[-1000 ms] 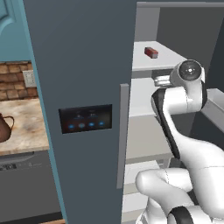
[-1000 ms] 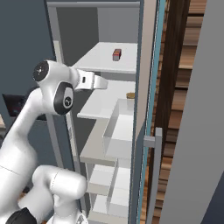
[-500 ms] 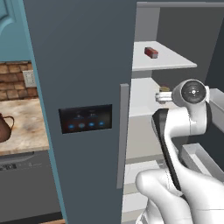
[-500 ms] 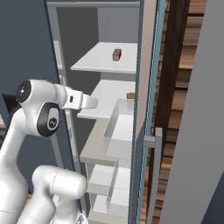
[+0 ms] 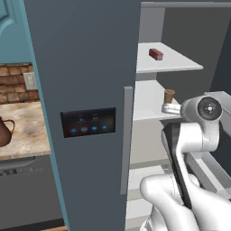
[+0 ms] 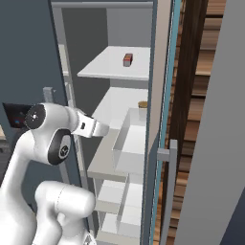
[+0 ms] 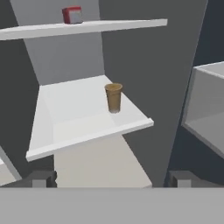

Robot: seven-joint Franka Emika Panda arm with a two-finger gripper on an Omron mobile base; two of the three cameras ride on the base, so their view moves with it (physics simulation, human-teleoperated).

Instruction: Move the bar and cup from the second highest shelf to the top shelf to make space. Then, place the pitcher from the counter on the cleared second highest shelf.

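Observation:
The small red bar (image 5: 156, 54) (image 6: 128, 60) (image 7: 72, 15) lies on the top shelf (image 7: 109, 26) of the tall grey cabinet. One level down, the tan cup (image 5: 169, 95) (image 7: 113, 97) stands upright near the right front of the second highest shelf (image 7: 74, 118); in the right base view the cup (image 6: 142, 105) peeks over a bin's rim. My gripper (image 5: 164, 108) (image 6: 104, 128) (image 7: 111, 177) hovers in front of that shelf, a little above its level and short of the cup, open and empty. The brown pitcher (image 5: 3, 131) stands on the counter (image 5: 27, 131) at far left.
The cabinet's closed left door (image 5: 90, 90) with a dark panel and vertical handle stands between the counter and the shelves. A pale open bin (image 6: 131, 143) juts out below the cup's shelf on the right. Wood panelling (image 6: 201, 95) flanks the right side.
The hand has come down from the top shelf's height to just above the second highest shelf's level and drawn back slightly. The bar stays on the top shelf; the cup has not moved.

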